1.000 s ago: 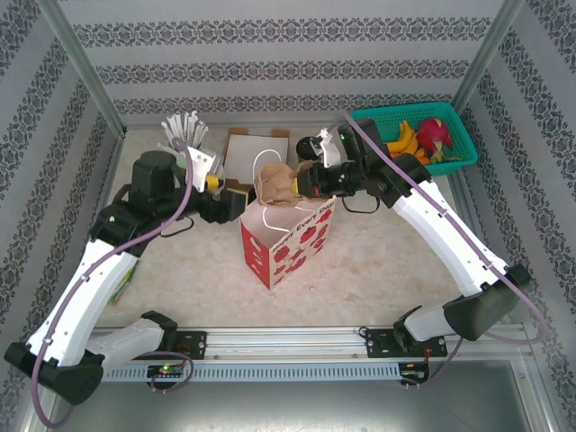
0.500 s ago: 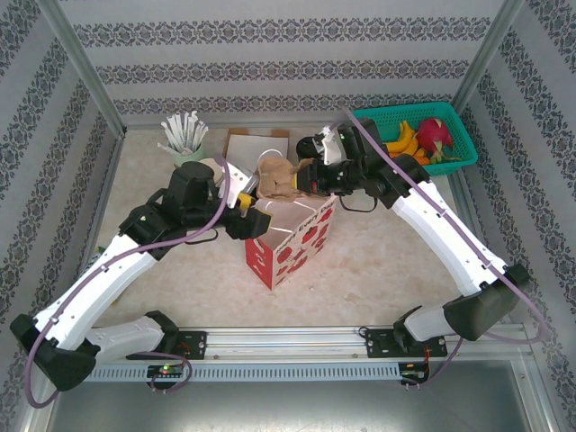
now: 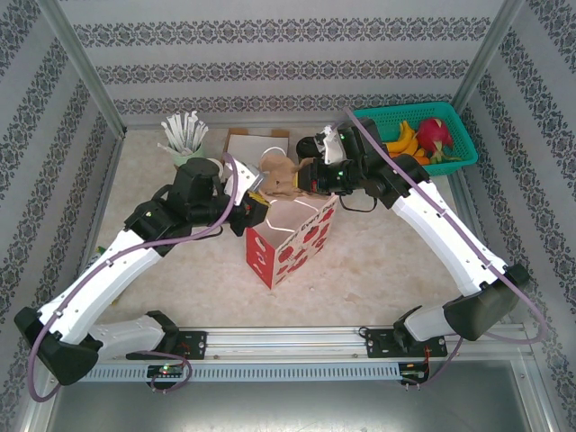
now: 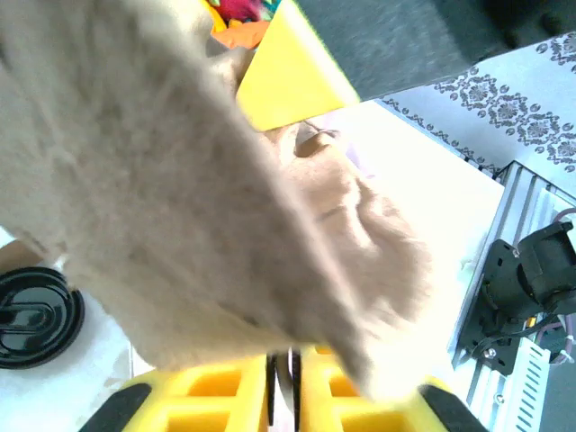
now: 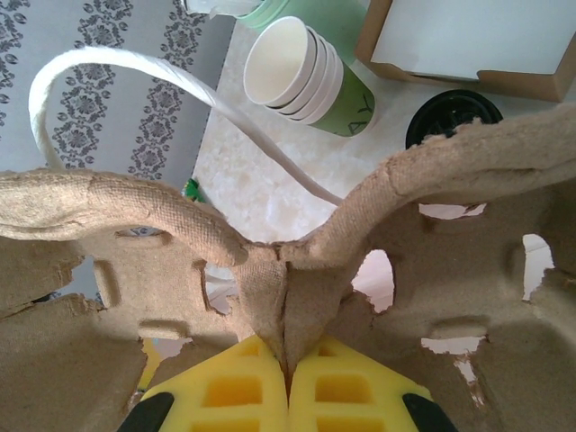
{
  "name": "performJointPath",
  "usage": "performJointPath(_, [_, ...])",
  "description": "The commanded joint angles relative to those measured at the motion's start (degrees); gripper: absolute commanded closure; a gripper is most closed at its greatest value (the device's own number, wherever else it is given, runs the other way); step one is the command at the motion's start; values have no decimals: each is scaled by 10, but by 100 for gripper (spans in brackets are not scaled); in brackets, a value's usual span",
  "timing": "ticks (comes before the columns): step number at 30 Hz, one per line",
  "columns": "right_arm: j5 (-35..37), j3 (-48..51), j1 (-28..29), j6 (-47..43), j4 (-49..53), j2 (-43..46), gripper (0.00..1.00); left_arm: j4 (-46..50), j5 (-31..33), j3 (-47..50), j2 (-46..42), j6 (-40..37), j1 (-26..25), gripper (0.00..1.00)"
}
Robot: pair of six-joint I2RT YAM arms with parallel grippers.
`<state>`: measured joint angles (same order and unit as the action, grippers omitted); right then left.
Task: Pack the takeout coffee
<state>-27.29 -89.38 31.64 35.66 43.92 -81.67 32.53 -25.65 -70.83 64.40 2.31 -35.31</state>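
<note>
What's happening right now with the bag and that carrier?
The right gripper is clamped on the centre ridge of the pulp cup carrier, holding it by the mouth of the apple-print paper bag. The left gripper is shut at the bag's rim; what it pinches is blurred. The takeout coffee stands on the table, not yet packed.

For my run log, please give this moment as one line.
left gripper: shut, by bag rim | right gripper: shut on carrier | carrier: held near open bag | coffee: outside bag
</note>
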Motion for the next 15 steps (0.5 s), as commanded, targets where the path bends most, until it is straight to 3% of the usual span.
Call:
performJointPath(1, [23, 0, 0, -9, 25, 1, 100, 5, -8, -25, -19, -21, -10, 91])
performJointPath(5, [22, -4, 1, -17, 43, -4, 100, 18, -34, -41, -15, -25, -10, 100])
performJointPath(15, [49, -4, 3, -14, 59, -17, 100, 31, -137, -52, -28, -92, -21, 100])
